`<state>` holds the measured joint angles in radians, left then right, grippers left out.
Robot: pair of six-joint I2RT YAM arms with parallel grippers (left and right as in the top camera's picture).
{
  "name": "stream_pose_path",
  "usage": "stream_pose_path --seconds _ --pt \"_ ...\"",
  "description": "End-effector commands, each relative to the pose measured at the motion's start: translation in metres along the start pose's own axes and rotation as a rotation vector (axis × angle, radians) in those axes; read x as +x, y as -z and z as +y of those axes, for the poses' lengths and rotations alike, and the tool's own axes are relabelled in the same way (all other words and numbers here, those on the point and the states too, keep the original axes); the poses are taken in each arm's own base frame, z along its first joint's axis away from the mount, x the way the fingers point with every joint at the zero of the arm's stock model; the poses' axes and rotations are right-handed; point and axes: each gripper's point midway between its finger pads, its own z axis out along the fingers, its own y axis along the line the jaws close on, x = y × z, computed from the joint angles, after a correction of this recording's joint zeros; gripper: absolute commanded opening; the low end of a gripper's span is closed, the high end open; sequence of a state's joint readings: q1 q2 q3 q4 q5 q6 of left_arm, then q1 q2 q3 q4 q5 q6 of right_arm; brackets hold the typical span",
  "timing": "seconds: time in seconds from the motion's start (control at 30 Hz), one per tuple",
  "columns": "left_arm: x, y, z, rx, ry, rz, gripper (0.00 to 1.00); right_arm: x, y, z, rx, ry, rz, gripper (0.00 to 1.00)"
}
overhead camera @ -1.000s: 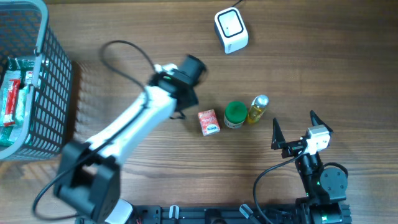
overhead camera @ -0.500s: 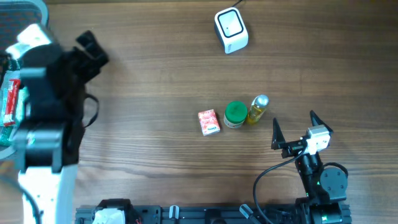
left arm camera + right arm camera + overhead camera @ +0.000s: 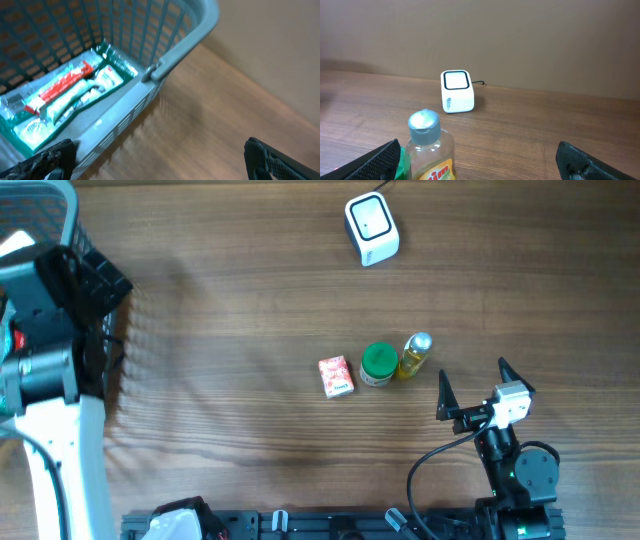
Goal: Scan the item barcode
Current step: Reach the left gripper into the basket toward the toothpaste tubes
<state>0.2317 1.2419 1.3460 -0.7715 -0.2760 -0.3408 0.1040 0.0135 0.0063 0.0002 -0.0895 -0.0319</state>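
**Left arm swung back to the basket, both jaws wide**

- The left gripper (image 3: 157,150) now hangs over the rim of the grey plastic mesh basket (image 3: 185,45), at the 10 o'clock corner of the wooden tabletop (image 3: 210,130).
- A second ago this arm reached out to mid-table, its head just at 10 o'clock of the small red carton (image 3: 336,376). Half a second ago it had already swung to the left edge.
- Its jaws are spread wide, one finger at each lower corner of the wrist view. Only basket rim and bare wood show between them.
- Inside the basket a green-edged clear packet (image 3: 75,95) with a red and white item in it lies flat on the bottom, untouched.
- The mid-table row has not moved since the earlier frames. The small red carton comes first, with a round green-lidded tub (image 3: 377,363) at its 3 o'clock.
- A yellow bottle with a silver cap (image 3: 414,355) stands upright, close against the tub's 3 o'clock side.
- The white box-shaped barcode scanner (image 3: 371,227) sits at 12 o'clock of the row, well apart from it and in the same spot as before.
- The right gripper (image 3: 472,368) is at 5 o'clock of the tabletop, where it was a second ago. Its jaws are spread and empty, pointing toward the bottle and the scanner.
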Motion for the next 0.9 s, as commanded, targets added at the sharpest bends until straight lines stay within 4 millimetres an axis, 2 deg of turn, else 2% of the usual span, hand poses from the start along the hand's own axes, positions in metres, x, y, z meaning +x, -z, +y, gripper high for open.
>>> stream_pose_path --seconds 0.0,0.1,0.2,0.33,0.53,0.6,0.7,0.8,0.87 --pt "0.009 -0.027 0.007 -0.052 -0.025 0.062 1.00 -0.002 0.000 0.003 -0.017 0.015 -0.011 1.00" --pt "0.019 -0.052 0.019 -0.102 -0.019 0.115 1.00 -0.002 0.000 0.003 -0.017 0.016 -0.011 1.00" --pt "0.014 -0.064 0.026 -0.118 -0.016 0.108 1.00 -0.002 0.000 0.003 -0.017 0.015 -0.011 1.00" --pt "-0.011 -0.068 0.036 -0.110 0.016 0.021 1.00 -0.002 0.000 0.003 -0.017 0.015 -0.011 1.00" --pt "-0.022 -0.058 0.005 0.110 0.049 0.008 1.00 -0.002 0.000 0.003 -0.017 0.015 -0.011 1.00" --pt "-0.040 -0.045 -0.003 0.160 0.052 -0.056 1.00 -0.002 0.000 0.003 -0.017 0.016 -0.011 1.00" --pt "-0.083 -0.018 -0.004 0.179 0.004 -0.189 1.00 -0.002 0.000 0.003 -0.017 0.015 -0.011 1.00" --pt "-0.134 0.012 0.019 0.133 -0.006 -0.322 1.00 -0.002 0.000 0.003 -0.017 0.015 -0.011 1.00" --pt "-0.150 0.017 0.040 0.088 -0.012 -0.378 1.00 -0.002 0.000 0.003 -0.017 0.015 -0.011 1.00"
